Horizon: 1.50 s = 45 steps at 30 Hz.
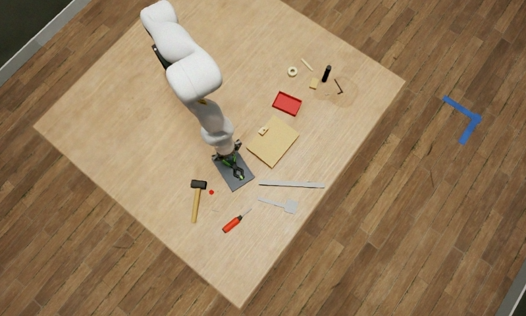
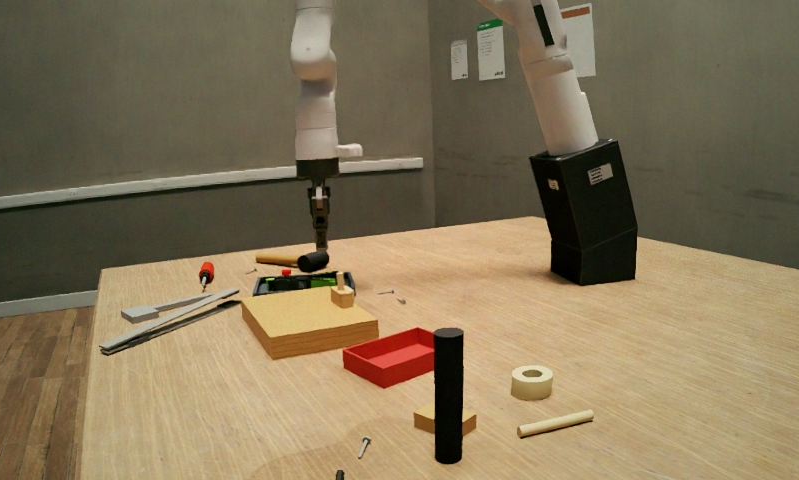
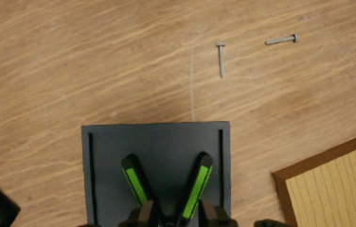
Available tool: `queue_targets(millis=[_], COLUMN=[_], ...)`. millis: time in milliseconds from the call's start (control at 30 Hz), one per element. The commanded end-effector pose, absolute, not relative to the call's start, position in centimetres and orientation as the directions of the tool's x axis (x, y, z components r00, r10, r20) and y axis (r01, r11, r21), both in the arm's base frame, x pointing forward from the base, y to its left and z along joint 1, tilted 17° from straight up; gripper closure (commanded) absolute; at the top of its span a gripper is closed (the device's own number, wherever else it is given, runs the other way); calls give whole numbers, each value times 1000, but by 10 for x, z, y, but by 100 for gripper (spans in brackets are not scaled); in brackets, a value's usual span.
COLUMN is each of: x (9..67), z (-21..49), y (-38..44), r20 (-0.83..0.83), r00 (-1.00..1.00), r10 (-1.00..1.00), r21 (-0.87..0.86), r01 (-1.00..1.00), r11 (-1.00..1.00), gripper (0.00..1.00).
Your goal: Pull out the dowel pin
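My gripper (image 2: 321, 246) (image 3: 177, 215) is partly open and empty, pointing down above the grey tray (image 1: 226, 179) (image 3: 166, 134). The black and green spring clamp (image 1: 237, 168) (image 3: 197, 190) lies in that tray. Its two spread handles reach up between and beyond my fingertips in the wrist view; its jaws are out of that view. The small wooden block (image 1: 262, 131) (image 2: 343, 297) is on the bench board (image 1: 277, 143) (image 2: 308, 327) (image 3: 333, 196), with its dowel pin (image 2: 340, 280) standing upright in it. The stop and any gap beside the block cannot be told apart clearly.
A mallet (image 1: 195, 203) (image 2: 313, 261), red piece (image 1: 211, 192) and screwdriver (image 1: 231, 224) lie beyond the tray. A metal strip (image 1: 291, 184) and a spatula-like tool (image 1: 290, 206) lie beside it. Two nails (image 3: 221, 61) (image 3: 280, 41) lie nearby. A red tray (image 1: 287, 103) and upright black cylinder (image 2: 448, 392) stand past the board.
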<state>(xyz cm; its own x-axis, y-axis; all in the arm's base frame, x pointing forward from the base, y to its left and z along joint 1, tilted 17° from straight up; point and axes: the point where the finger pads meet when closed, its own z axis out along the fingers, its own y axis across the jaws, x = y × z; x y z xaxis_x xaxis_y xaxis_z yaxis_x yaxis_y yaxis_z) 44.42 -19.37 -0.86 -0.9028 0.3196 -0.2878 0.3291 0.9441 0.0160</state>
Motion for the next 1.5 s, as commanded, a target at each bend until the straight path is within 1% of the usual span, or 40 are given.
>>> queue_targets(millis=[0, 167, 200, 1467], x=[445, 444, 444, 444], z=[-8, -8, -8, -8], y=[-202, -203, -203, -203], r20=[-297, -297, -297, -297], r00=[-900, -900, -900, -900], r10=[318, 319, 319, 319], r21=[15, 16, 16, 16], r01=[329, 330, 330, 330], r11=[944, 944, 944, 944], gripper=[66, 66, 26, 26])
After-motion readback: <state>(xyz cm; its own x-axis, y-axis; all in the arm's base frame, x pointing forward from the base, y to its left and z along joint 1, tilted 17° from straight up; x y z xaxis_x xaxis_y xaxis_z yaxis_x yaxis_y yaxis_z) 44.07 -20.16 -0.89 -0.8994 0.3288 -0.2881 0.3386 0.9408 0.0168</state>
